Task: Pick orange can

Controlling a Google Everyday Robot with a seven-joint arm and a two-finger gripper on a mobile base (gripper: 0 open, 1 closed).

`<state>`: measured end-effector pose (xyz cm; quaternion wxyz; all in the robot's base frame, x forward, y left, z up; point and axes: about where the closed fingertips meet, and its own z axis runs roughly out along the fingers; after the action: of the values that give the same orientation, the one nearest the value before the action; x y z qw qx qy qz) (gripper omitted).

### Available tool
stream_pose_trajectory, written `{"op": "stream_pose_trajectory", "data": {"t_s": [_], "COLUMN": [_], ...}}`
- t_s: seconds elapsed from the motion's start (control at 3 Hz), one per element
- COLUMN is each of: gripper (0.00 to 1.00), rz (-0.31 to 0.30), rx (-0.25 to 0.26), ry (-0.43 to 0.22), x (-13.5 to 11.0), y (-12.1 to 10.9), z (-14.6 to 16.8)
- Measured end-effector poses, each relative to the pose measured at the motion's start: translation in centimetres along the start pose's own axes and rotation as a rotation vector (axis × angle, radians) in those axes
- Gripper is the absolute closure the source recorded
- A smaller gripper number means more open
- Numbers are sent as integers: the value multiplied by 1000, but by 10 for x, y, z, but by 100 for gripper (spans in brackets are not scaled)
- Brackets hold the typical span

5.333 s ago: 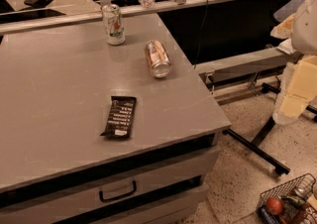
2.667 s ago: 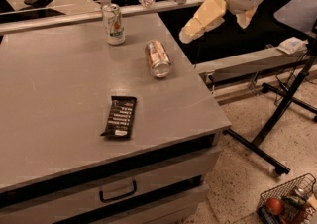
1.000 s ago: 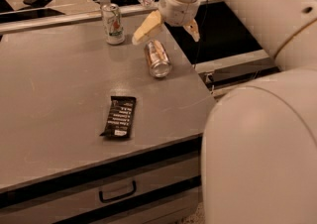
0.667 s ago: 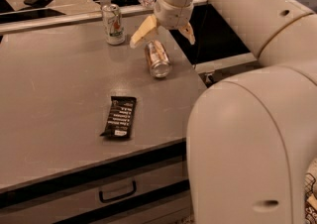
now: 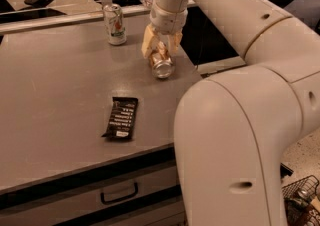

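The orange can lies on its side near the right edge of the grey table, its shiny silver end facing me. My gripper hangs from the cream arm right over the can's far half. Its two tan fingers are spread, one on each side of the can, and open. The far part of the can is hidden behind the fingers.
A white-silver can with green and red markings stands upright at the table's back. A black snack bar lies in the table's front half. My large cream arm fills the right of the view. A drawer handle shows below the table edge.
The gripper has come down and turned: it was just behind and above the can, now its fingers straddle the can. The can, the bar and the other can have not moved.
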<state>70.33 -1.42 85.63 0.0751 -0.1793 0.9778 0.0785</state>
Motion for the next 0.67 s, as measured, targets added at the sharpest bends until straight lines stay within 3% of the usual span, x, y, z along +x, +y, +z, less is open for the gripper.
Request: {"op": "stream_pose_trajectory", "data": {"t_s": [0.33, 0.67], "gripper": [66, 90], "rz": [-10, 6], "rx": [-7, -52], "ry": [11, -46], "x": [-2, -4], "y": [2, -3], "z": [3, -23]}}
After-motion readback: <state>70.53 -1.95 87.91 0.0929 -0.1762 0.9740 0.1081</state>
